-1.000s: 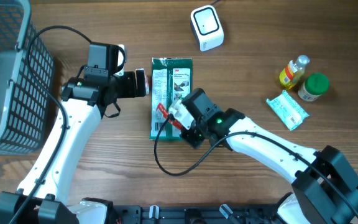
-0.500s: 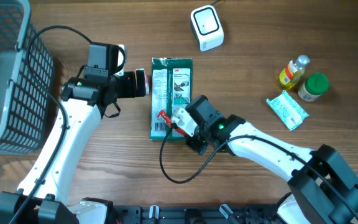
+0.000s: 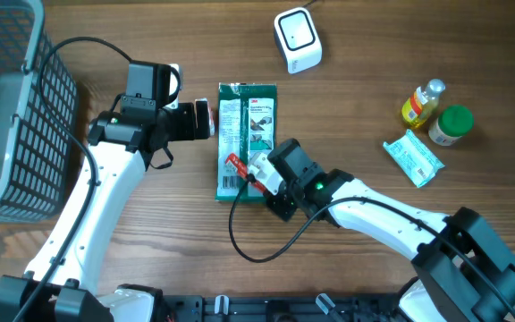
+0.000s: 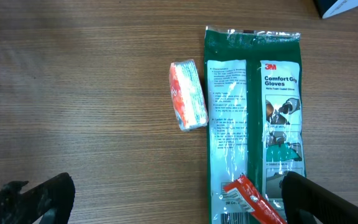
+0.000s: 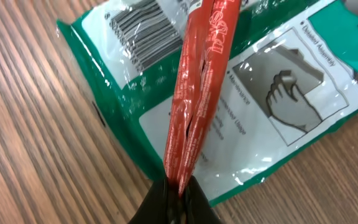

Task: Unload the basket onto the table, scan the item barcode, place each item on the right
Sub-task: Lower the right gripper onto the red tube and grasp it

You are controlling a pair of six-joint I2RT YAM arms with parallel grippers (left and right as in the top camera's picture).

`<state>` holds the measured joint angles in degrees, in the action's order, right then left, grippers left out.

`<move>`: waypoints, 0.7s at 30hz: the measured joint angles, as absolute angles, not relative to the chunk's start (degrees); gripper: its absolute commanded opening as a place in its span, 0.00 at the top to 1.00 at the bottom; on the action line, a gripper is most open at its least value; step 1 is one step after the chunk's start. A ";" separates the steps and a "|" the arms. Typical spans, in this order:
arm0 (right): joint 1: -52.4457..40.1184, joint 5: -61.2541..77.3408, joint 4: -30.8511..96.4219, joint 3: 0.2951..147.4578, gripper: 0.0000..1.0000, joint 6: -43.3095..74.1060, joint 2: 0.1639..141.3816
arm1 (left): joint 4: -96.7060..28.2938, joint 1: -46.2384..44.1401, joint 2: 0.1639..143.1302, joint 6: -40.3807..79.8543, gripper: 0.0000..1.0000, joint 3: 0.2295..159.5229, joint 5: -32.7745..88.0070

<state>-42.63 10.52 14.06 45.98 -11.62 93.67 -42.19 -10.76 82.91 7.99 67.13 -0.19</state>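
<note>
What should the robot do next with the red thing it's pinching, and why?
Probably lift the thin red plastic packet, pinched in the right fingers, toward the white box-shaped scanner; it hangs over the green glove bag, away from the scanner.

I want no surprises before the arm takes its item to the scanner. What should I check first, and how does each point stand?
1. Right hand shut on the red packet: ok.
2. Barcode on the red packet showing: cannot tell, none visible in any view.
3. Packet clear of the green glove pack beneath it: cannot tell.
4. White scanner uncovered: ok.
5. Left hand open, holding nothing: ok.
</note>
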 measured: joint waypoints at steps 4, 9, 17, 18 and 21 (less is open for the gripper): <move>-42.63 10.52 13.41 45.95 0.96 -11.11 93.67 | -42.19 -10.76 82.91 7.99 0.00 67.13 -0.19; -42.63 10.52 13.10 45.93 0.96 -10.70 93.67 | -42.19 -10.76 82.91 7.99 0.00 67.13 -0.19; -42.63 10.52 12.38 45.93 0.96 -10.20 93.69 | -42.19 -10.76 82.91 7.99 0.00 67.13 -0.19; -42.63 10.52 12.14 45.93 0.96 -9.91 93.69 | -42.19 -10.76 82.91 7.99 0.00 67.13 -0.19; -42.63 10.52 11.84 45.93 0.95 -9.21 93.69 | -42.19 -10.76 82.91 7.99 0.00 67.13 -0.19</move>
